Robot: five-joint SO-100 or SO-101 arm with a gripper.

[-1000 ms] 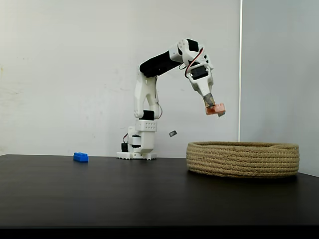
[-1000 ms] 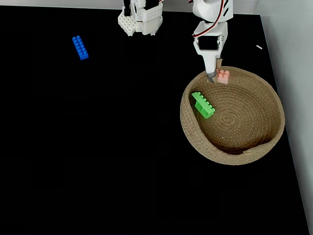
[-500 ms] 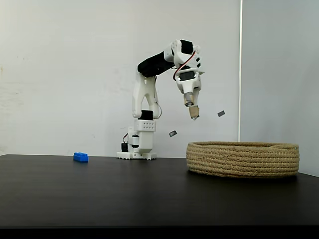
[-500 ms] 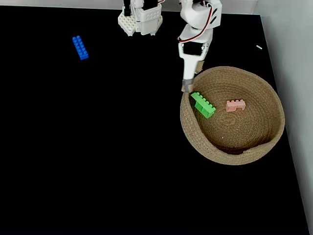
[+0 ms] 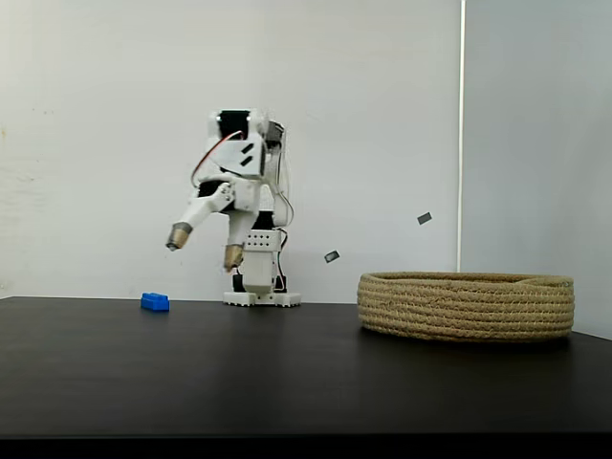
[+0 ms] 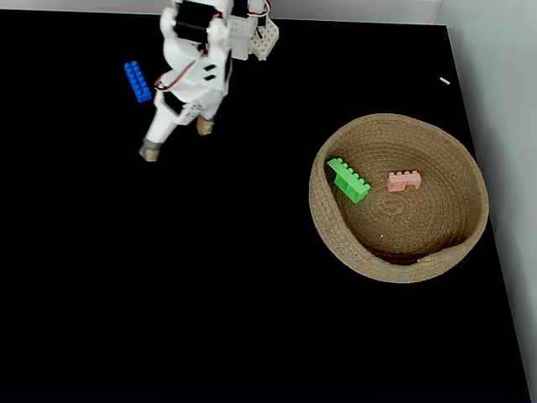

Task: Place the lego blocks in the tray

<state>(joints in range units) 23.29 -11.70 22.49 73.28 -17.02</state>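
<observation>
The tray, a wide coiled tan rope basket (image 6: pixel 457 243) (image 5: pixel 467 306), sits on the right of the black table. Inside it lie a bright green brick (image 6: pixel 348 180) near its left wall and a pale pink brick (image 6: pixel 404 180) near the middle. A blue brick (image 6: pixel 138 81) (image 5: pixel 155 302) rests on the table at the far left, close to the arm's base. My gripper (image 6: pixel 176 139) (image 5: pixel 205 246) hangs open above the table, a little right of and in front of the blue brick, with nothing between its fingers.
The white arm base (image 5: pixel 260 287) stands at the back edge of the table. A pale wall rises behind, and the table's right edge (image 6: pixel 495 252) runs close beside the basket. Bare black tabletop spreads across the front.
The pink brick was let go and dropped into the basket. The arm then swung from over the basket to the left, toward the blue brick, with its jaws open.
</observation>
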